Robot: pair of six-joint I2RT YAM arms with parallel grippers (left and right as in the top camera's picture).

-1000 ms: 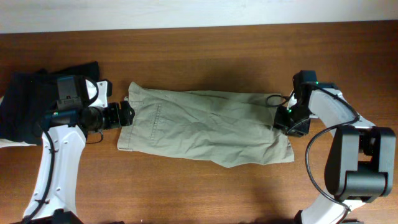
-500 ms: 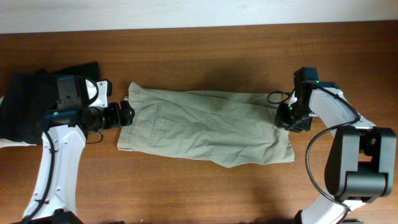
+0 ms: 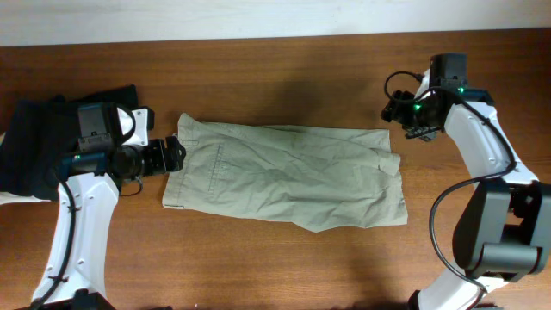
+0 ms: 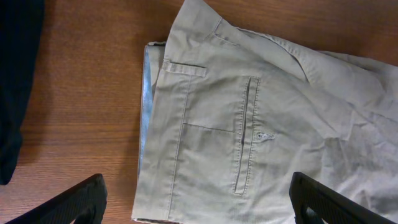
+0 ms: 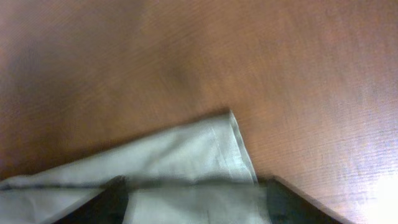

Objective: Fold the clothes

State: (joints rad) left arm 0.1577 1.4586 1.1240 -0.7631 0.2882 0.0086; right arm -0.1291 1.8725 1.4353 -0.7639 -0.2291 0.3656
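Observation:
The khaki shorts (image 3: pixel 284 176) lie flat on the wooden table, waistband to the left and leg hems to the right. My left gripper (image 3: pixel 175 156) is open at the waistband edge. In the left wrist view, its fingers (image 4: pixel 196 186) straddle the shorts (image 4: pixel 211 93) with the back pocket and the pale blue lining showing. My right gripper (image 3: pixel 399 109) is open and empty, just beyond the shorts' far right hem corner. The blurred right wrist view shows that hem corner (image 5: pixel 186 149) below the spread fingers (image 5: pixel 196 190).
A pile of dark garments (image 3: pixel 34 146) lies at the left, behind my left arm, and also shows in the left wrist view (image 4: pixel 15 74). The table's far edge meets a white wall (image 3: pixel 275 17).
My right gripper has left the right hem and moved to the far side, off the cloth. The hem has settled flat. My left arm has not moved.

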